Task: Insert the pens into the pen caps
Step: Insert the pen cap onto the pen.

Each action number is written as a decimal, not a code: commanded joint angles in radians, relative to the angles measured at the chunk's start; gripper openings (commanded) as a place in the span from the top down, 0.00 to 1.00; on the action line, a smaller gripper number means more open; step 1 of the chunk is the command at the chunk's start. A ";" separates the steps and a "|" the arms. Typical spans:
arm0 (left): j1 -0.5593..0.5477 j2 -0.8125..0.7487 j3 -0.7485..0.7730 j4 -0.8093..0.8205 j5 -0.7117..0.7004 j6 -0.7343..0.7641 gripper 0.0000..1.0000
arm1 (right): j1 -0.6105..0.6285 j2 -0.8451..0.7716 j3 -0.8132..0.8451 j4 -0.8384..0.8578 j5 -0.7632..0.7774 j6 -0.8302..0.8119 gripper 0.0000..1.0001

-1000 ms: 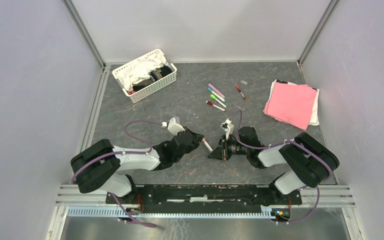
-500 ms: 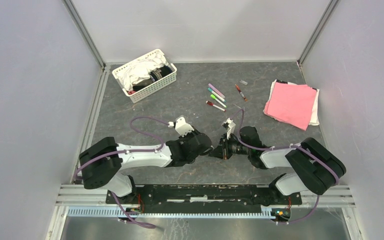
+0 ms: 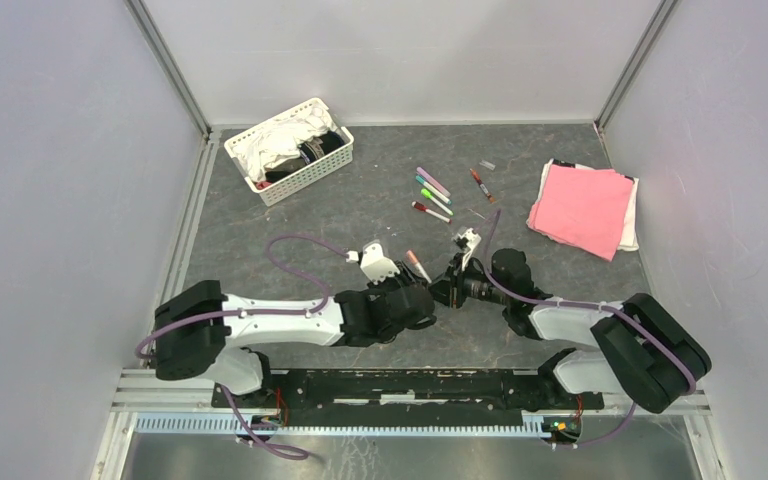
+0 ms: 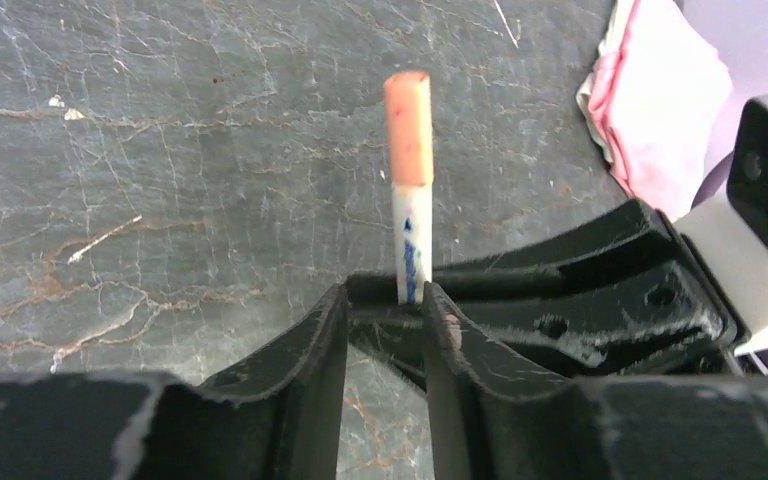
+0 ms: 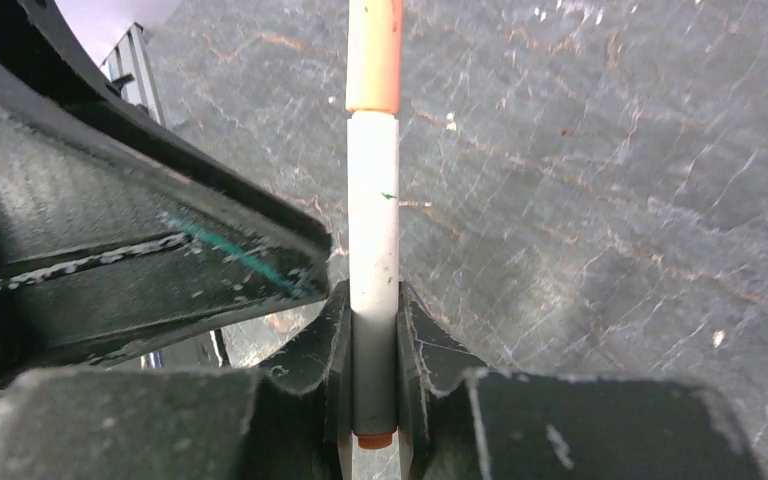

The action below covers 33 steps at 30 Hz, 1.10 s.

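- Orange cap [image 5: 374, 60] is sitting on the far end of the white pen [image 5: 373, 220], which I am holding in the right gripper [image 5: 373, 300]. Its fingers are pinching the barrel close to the tail.
- I am holding the left gripper [image 4: 385, 300] just beside that barrel, its fingers parted by a narrow gap and gripping nothing.
- Both claws are meeting tip to tip over the near middle of the grey table [image 3: 250, 235], well apart from both side walls and from the near rail.
- Bare tabletop is showing on the left, between the left arm and the white basket [image 3: 310, 170] in the far-left corner.
- Four loose pens [image 3: 432, 196] are lying in a row just beyond the grippers, with a red-ended pen [image 3: 479, 184] near them on the right. The pink cloth [image 3: 582, 205] is lying against the right edge.
- Compared with half a second ago, the capped pen is now sticking out toward the far side in the overhead view, where the two claws were hiding it before.
- The left arm is reaching further right and the right wrist is sitting further from its base. The loose pens, basket and cloth are lying where they were.
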 commanded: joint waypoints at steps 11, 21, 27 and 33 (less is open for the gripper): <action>-0.115 -0.310 -0.029 0.005 -0.096 0.297 0.42 | -0.061 -0.111 -0.004 0.151 -0.070 -0.046 1.00; -0.120 -0.676 -0.269 0.442 0.116 0.917 0.17 | -0.168 -0.205 -0.006 0.242 -0.291 -0.057 1.00; -0.061 -0.638 -0.239 0.545 0.266 1.060 0.05 | -0.218 -0.242 0.016 0.296 -0.490 -0.070 1.00; 0.194 -0.627 -0.301 0.783 0.802 1.025 0.00 | -0.245 -0.282 0.088 0.133 -0.602 -0.138 1.00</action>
